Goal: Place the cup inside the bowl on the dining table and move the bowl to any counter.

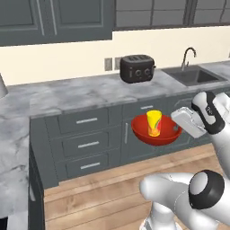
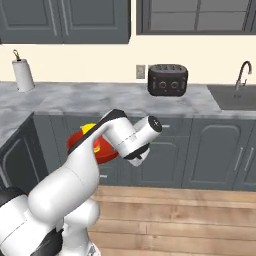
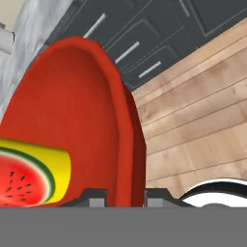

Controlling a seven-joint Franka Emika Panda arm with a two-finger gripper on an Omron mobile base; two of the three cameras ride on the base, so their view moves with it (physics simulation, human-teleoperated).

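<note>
The red bowl (image 1: 162, 134) hangs in the air in front of the dark drawers, level with their upper row. The yellow cup (image 1: 153, 122) stands upright inside it. My gripper (image 1: 179, 127) is shut on the bowl's right rim. In the right base view my arm covers most of the bowl (image 2: 79, 141) and cup (image 2: 89, 128). In the hand view the bowl's rim (image 3: 126, 144) runs between the two fingertips of my gripper (image 3: 125, 195), and the cup (image 3: 34, 171) lies at lower left. The counter (image 1: 81, 96) stretches behind and above the bowl. The dining table is out of view.
A black toaster (image 1: 137, 68) sits on the counter by the wall, with a sink (image 1: 195, 75) and faucet to its right. A paper towel roll (image 2: 22, 74) stands at the far left. The counter turns a corner on the left (image 1: 11, 143). Wooden floor (image 1: 103, 197) lies below.
</note>
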